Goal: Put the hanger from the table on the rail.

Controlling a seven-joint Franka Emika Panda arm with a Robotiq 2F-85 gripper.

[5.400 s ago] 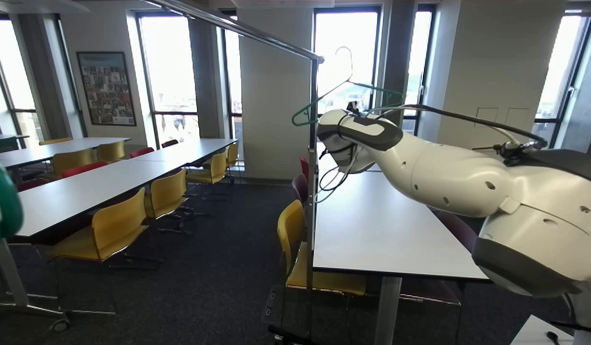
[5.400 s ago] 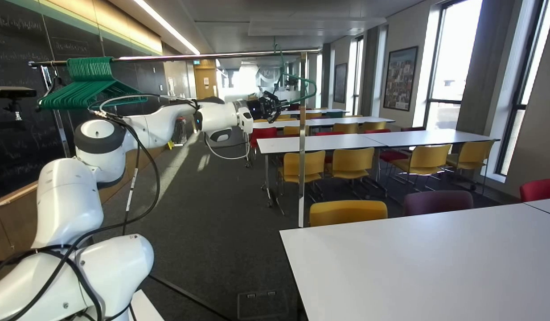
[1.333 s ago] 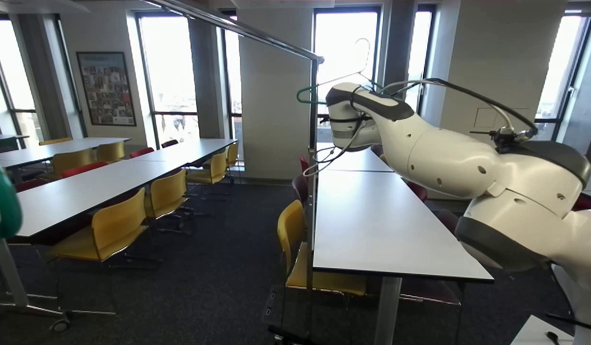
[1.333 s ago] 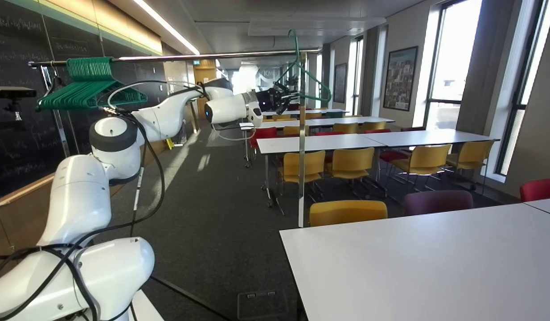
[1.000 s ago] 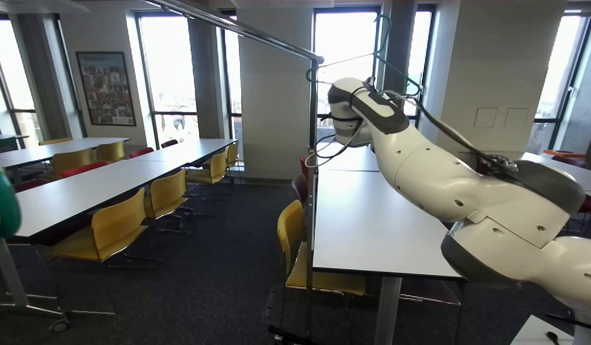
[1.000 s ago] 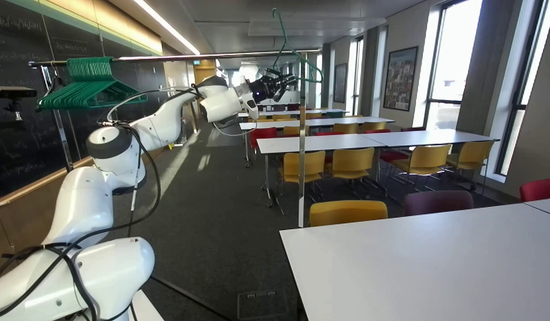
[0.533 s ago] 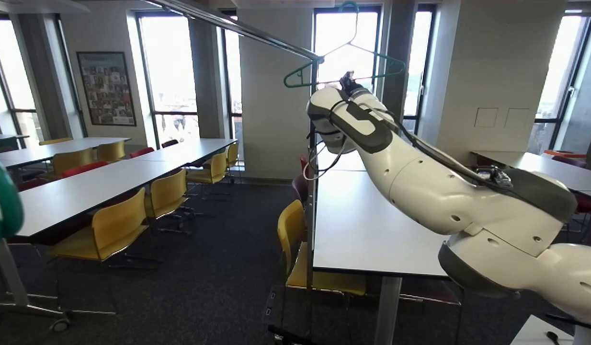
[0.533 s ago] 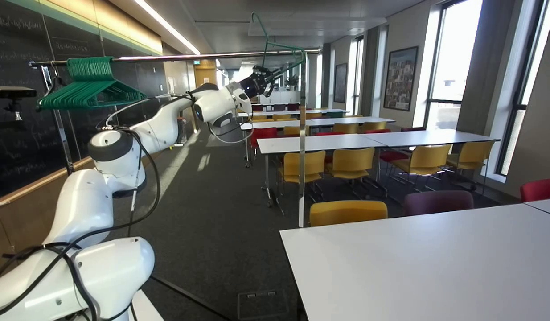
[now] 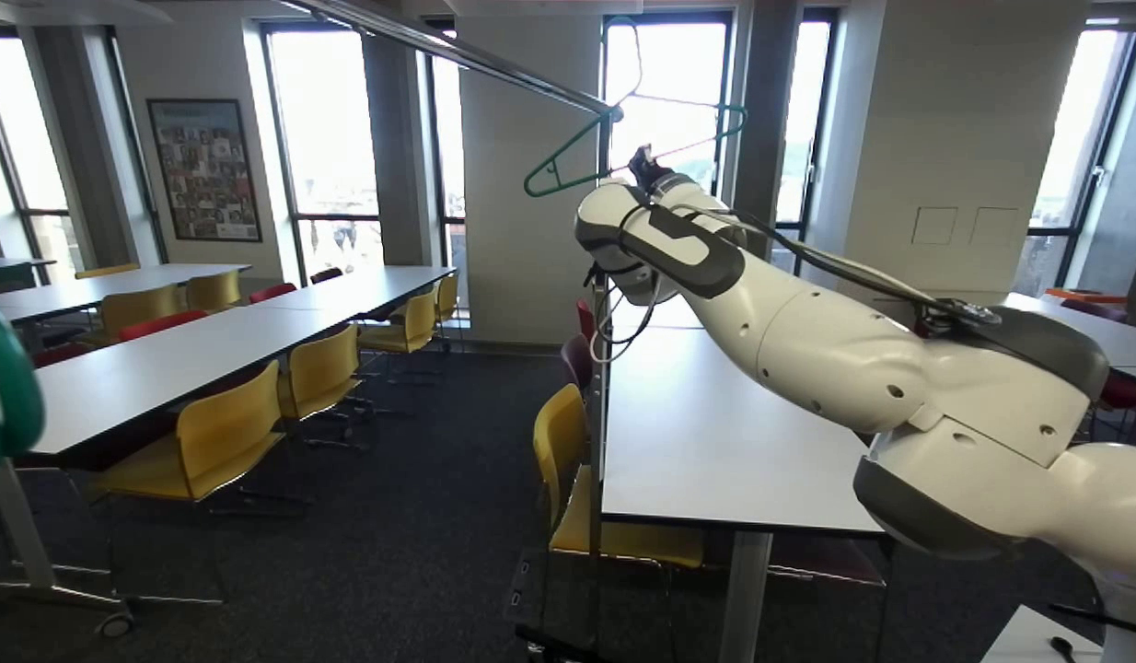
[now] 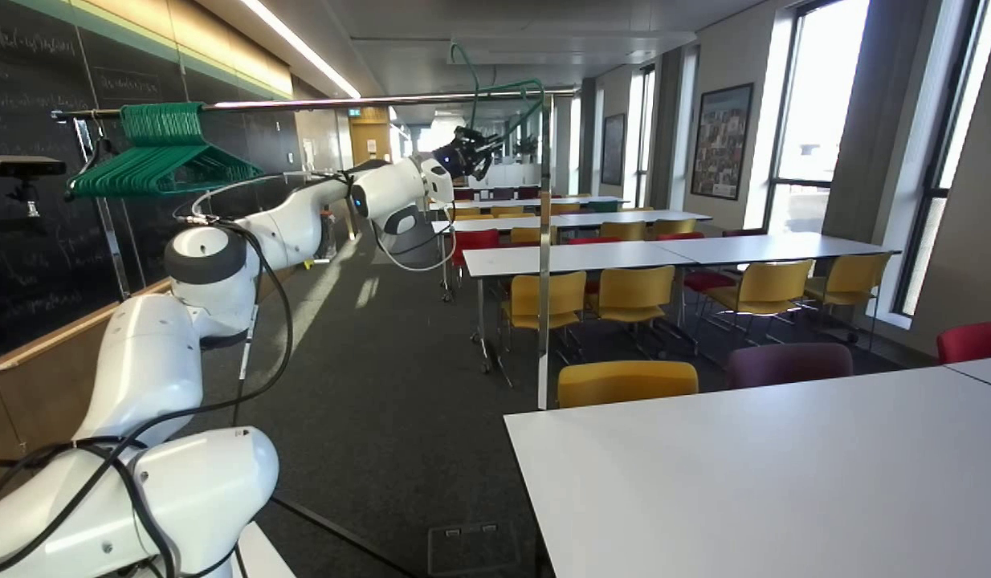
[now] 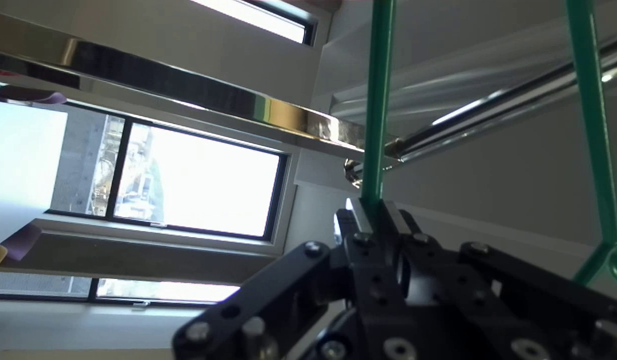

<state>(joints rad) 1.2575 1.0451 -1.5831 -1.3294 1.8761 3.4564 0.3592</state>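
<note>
Fingers (image 11: 369,260): pinched narrow on the lower bar (image 11: 374,160) of the hanger (image 11: 381,70), near mid-length by an exterior view. I judge this hold is chosen to leave the hook (image 10: 469,60) free.
Hanger: in the air, off the surface (image 9: 715,433), near the post (image 10: 544,281) that carries one end of the rail (image 10: 319,103); tilted in an exterior view, one corner lower.
Hook: uppermost, above the rail in an exterior view; I presume the height is clearance before lowering. Not in my wrist view. Whether it reaches over the rail, I cannot tell.
Rail: passes behind the hanger in my wrist view, so I take the hanger to be on my side of it.
Row of green hangers (image 10: 162,152): hung on the same rail, close together; a fair pattern for the finish.
Lower bar: thin, so liable, I judge, to swivel in the pinch. Hanging is not yet done; next calls for hook over rail, lowering, then release.
</note>
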